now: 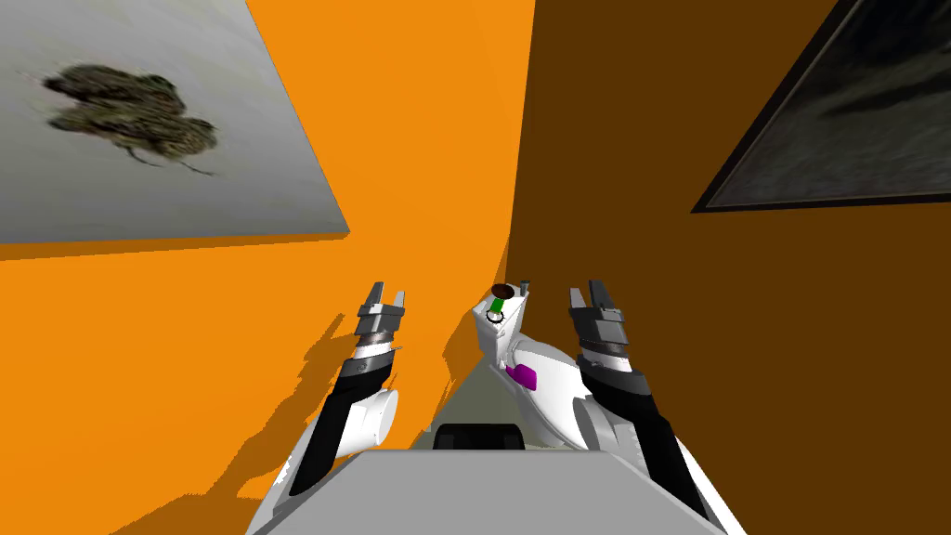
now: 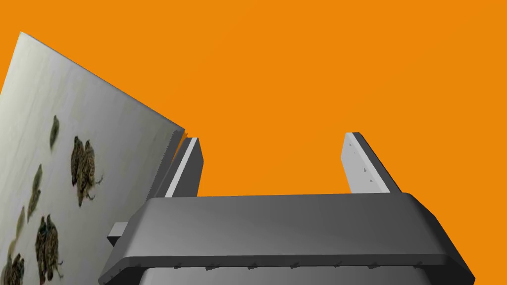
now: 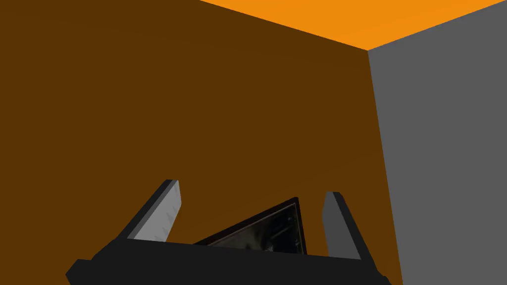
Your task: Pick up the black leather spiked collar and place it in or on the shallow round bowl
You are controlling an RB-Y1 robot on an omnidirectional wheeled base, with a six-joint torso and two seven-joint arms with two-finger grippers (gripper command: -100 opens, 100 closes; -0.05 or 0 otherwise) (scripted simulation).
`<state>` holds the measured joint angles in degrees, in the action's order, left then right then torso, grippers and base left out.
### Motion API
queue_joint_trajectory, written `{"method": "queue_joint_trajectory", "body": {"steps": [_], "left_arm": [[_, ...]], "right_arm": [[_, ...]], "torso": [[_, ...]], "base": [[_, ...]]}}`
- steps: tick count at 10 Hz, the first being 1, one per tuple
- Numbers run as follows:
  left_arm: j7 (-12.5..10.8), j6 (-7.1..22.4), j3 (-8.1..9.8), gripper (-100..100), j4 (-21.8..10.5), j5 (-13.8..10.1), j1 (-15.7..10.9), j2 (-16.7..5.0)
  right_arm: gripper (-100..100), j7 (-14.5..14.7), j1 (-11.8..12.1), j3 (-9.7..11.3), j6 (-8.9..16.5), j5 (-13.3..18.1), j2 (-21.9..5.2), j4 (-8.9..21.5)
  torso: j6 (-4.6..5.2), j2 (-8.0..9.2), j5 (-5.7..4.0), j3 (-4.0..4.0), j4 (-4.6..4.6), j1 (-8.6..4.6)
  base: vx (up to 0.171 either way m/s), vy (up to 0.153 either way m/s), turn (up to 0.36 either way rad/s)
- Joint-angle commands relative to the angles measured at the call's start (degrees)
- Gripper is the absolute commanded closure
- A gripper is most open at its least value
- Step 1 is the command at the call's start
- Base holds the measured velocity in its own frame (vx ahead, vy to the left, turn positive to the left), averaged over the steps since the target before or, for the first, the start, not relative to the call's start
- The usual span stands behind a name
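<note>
a small dark ring [image 1: 495, 316], taken to be the collar, is seen lying flat on top of the white tank [image 1: 489, 336] in the corner, at about twelve o'clock from the robot. a dark round dish [image 1: 502, 289], likely the bowl, sits just beyond at the ring's one o'clock, with a green object [image 1: 499, 304] between them. spikes cannot be made out. the collar is judged light and limp, so it is best pinched across the band on one side of the loop. the left gripper [image 1: 388, 293] is raised at the tank's ten o'clock, the right gripper [image 1: 594, 288] at its two o'clock. both pairs of fingers are spread wide, with nothing gripped or touched.
</note>
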<state>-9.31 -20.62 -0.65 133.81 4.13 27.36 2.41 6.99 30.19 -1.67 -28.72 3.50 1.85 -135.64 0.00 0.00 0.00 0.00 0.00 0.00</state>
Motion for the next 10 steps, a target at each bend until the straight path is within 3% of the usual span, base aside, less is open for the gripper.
{"method": "queue_joint_trajectory", "body": {"steps": [1, 4, 8, 10], "left_arm": [[0.0, 0.0, 0.0, 0, 0.0, 0.0, 0.0, 0.0], [0.0, 0.0, 0.0, 0, 0.0, 0.0, -0.01, 0.0], [0.0, 0.0, 0.0, 0, 0.0, 0.0, -0.01, 0.0], [0.0, 0.0, 0.0, 0, 0.0, 0.0, -0.01, 0.0]], "right_arm": [[-100, 0.31, -0.37, -0.13, -0.11, 0.55, -2.54, 0.8], [-100, 1.5, -1.81, -0.67, -0.58, 2.63, -8.06, 3.81], [-100, 2.7, -3.24, -1.22, -1.08, 4.66, -12.86, 6.75], [-100, 4.13, -4.95, -1.9, -1.69, 7.04, -16.73, 10.2]], "torso": [[0.0, 0.0, 0.0, 0.0, 0.0, 0.0], [-0.01, 0.27, 0.0, 0.15, 0.06, 0.01], [-0.01, 0.36, 0.0, 0.21, 0.08, 0.01], [-0.01, 0.32, 0.0, 0.18, 0.07, -0.01]], "base": [[-0.025, 0.002, 0.037], [-0.081, 0.017, 0.067], [-0.085, 0.01, 0.051], [-0.107, 0.027, 0.087]]}}
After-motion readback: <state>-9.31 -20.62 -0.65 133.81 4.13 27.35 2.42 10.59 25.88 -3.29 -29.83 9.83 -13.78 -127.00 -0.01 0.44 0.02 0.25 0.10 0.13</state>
